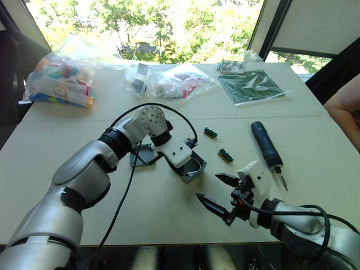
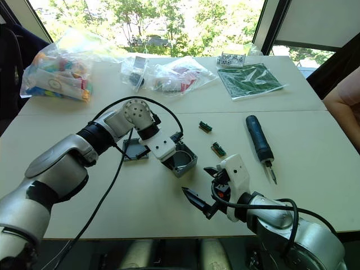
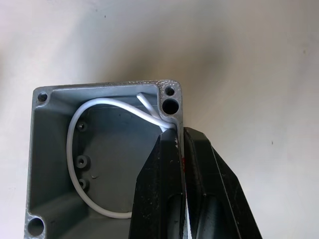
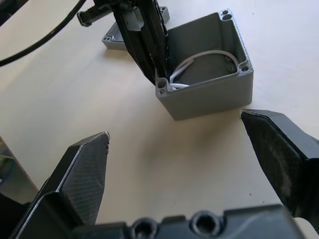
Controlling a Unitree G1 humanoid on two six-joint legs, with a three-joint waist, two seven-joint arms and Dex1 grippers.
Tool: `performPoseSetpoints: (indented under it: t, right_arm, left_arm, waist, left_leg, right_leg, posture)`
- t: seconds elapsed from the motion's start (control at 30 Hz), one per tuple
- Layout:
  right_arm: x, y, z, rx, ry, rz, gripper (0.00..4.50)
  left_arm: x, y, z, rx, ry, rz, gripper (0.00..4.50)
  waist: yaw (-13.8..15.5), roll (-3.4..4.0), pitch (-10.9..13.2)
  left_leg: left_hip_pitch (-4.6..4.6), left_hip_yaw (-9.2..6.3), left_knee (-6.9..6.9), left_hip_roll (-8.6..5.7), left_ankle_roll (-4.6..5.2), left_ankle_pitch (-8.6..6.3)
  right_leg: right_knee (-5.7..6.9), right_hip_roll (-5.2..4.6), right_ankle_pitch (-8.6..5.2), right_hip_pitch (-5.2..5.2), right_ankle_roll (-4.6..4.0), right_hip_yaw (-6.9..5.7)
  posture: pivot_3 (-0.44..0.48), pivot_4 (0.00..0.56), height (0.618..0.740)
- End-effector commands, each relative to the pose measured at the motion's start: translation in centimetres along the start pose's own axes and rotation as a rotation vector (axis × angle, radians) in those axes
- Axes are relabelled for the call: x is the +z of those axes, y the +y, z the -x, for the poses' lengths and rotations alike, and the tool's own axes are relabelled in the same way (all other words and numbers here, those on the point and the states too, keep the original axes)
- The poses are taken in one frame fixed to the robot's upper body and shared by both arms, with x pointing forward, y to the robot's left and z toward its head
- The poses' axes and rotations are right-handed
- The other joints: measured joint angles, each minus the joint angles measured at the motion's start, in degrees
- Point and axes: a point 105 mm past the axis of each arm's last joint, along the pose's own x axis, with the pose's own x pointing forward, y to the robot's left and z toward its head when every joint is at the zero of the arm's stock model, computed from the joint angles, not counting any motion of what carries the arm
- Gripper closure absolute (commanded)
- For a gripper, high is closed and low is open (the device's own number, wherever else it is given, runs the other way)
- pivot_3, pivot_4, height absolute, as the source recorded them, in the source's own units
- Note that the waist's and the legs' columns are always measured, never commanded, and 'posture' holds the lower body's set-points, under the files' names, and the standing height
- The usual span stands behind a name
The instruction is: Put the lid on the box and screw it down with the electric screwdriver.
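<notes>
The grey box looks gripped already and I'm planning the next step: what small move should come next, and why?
Probably the open right gripper should take hold of the box too, so the left one can go for the shallow grey plastic lid. The left gripper is shut on a wall of the deep grey plastic box, which stands open, and the lid lies on the table beside it.

A pale, matte counter [image 1: 169,219] is seen, made of two slabs joined along a straight seam that runs across it beyond both sets of jaws. Its surface is lit strongly from the far side, and soft shadows are cast toward the near edge. Behind the counter a large window [image 1: 169,22] is set, through which sunlit green trees are seen, heavily overexposed. The window is bounded by dark slanted frame members [image 1: 275,28] on either side, and a plain light panel [image 1: 320,25] is seen beyond the frame, far past the right jaws. Dark shapes are seen at the counter's outer edges.
</notes>
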Motion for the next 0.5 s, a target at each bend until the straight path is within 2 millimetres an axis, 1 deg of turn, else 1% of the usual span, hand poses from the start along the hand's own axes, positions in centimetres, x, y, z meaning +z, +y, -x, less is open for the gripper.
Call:
performPoseSetpoints:
  t: [0.03, 0.07, 0.1, 0.13, 0.17, 0.23, 0.3, 0.37, 0.43, 0.47, 0.5]
  right_arm:
    - [1.0, 0.6, 0.3, 0.012, -0.048, 0.03, 0.0]
    - [1.1, 0.6, 0.3, 0.014, -0.048, 0.032, 0.0]
    - [1.1, 0.6, 0.3, 0.022, -0.046, 0.036, 0.0]
    - [1.2, 0.6, 0.3, 0.036, -0.043, 0.043, 0.0]
    - [1.3, 0.5, 0.3, 0.045, -0.041, 0.047, 0.0]
    - [1.8, 0.7, 0.4, 0.082, -0.05, 0.055, 0.0]
    - [3.3, 0.9, 0.7, 0.148, -0.097, 0.058, 0.0]
    - [5.4, 1.2, 0.9, 0.22, -0.161, 0.065, 0.0]
    - [7.2, 1.2, 0.8, 0.272, -0.194, 0.093, 0.0]
    - [7.9, 1.3, 0.7, 0.298, -0.196, 0.12, 0.0]
    - [8.5, 1.4, 0.3, 0.318, -0.186, 0.164, 0.0]
  left_arm:
    - [0.4, 0.4, 0.8, 0.004, -0.004, -0.03, 2.91]
    - [0.5, 0.5, 0.9, 0.013, -0.012, -0.023, 2.5]
    - [0.7, 0.9, 1.6, 0.05, -0.032, 0.005, 2.06]
    - [0.9, 1.4, 2.6, 0.101, -0.058, 0.055, 1.72]
    - [1.1, 1.7, 3.4, 0.134, -0.078, 0.091, 1.72]
    - [1.4, 1.8, 5.7, 0.205, -0.114, 0.192, 1.72]
    - [1.1, 1.2, 8.5, 0.285, -0.127, 0.313, 1.72]
    - [0.7, -0.2, 11.2, 0.366, -0.147, 0.453, 1.72]
    - [-0.5, -1.7, 13.1, 0.479, -0.116, 0.624, 1.72]
    - [-1.5, -2.4, 13.6, 0.558, -0.088, 0.733, 1.72]
    - [-2.8, -3.4, 14.0, 0.665, -0.061, 0.889, 1.72]
  waist:
    - [-0.03, 0.0, 0.0]
    - [-0.04, 0.0, 0.0]
    - [-0.05, 0.0, 0.0]
    - [-0.05, 0.0, 0.0]
    - [-0.07, 0.0, 0.0]
    - [-0.12, 0.0, 0.0]
    - [-0.69, 0.0, 0.01]
    - [-1.24, 0.01, 0.01]
    - [-1.77, 0.03, 0.02]
    - [-1.86, 0.04, 0.01]
    - [-1.86, 0.08, 0.01]
  left_leg:
    - [0.01, 0.0, 0.08, 0.0, 0.1, -0.06]
    - [0.0, 0.0, 0.14, 0.01, 0.17, -0.1]
    - [0.0, 0.0, 0.18, 0.01, 0.22, -0.13]
    - [0.0, -0.02, 0.2, 0.02, 0.27, -0.15]
    - [-0.02, -0.03, 0.22, 0.02, 0.28, -0.16]
    - [-0.02, -0.03, 0.25, 0.02, 0.29, -0.17]
    - [-0.02, -0.03, 0.26, 0.04, 0.34, -0.19]
    - [0.01, -0.09, 0.28, 0.07, 0.51, -0.29]
    - [0.02, -0.13, 0.27, 0.1, 0.52, -0.3]
    - [0.03, -0.15, 0.26, 0.11, 0.55, -0.31]
    - [0.06, -0.17, 0.27, 0.11, 0.57, -0.33]
  right_leg:
    - [0.0, 0.01, 0.0, 0.03, 0.0, 0.0]
    - [0.0, 0.03, 0.0, 0.04, 0.0, 0.0]
    - [0.01, 0.04, 0.0, 0.06, 0.01, 0.0]
    - [0.02, 0.05, -0.01, 0.06, 0.02, 0.0]
    - [0.02, 0.06, -0.01, 0.06, 0.02, 0.0]
    - [0.03, 0.06, -0.01, 0.06, 0.02, 0.0]
    - [0.03, 0.08, -0.02, 0.05, 0.03, 0.01]
    - [0.05, 0.13, -0.03, 0.05, 0.04, 0.04]
    - [0.08, 0.13, -0.05, 0.04, 0.06, 0.04]
    - [0.07, 0.13, -0.06, 0.04, 0.08, 0.04]
    - [0.08, 0.12, -0.08, 0.06, 0.11, 0.05]
  posture:
    - [0.0, 0.15, 0.74]
    - [0.0, 0.15, 0.74]
    - [0.0, 0.15, 0.74]
    - [0.0, 0.15, 0.74]
    - [0.0, 0.15, 0.74]
    - [0.0, 0.15, 0.74]
    - [0.0, 0.15, 0.74]
    - [0.0, 0.15, 0.74]
    - [0.0, 0.15, 0.74]
    - [0.0, 0.15, 0.74]
    - [0.0, 0.15, 0.74]
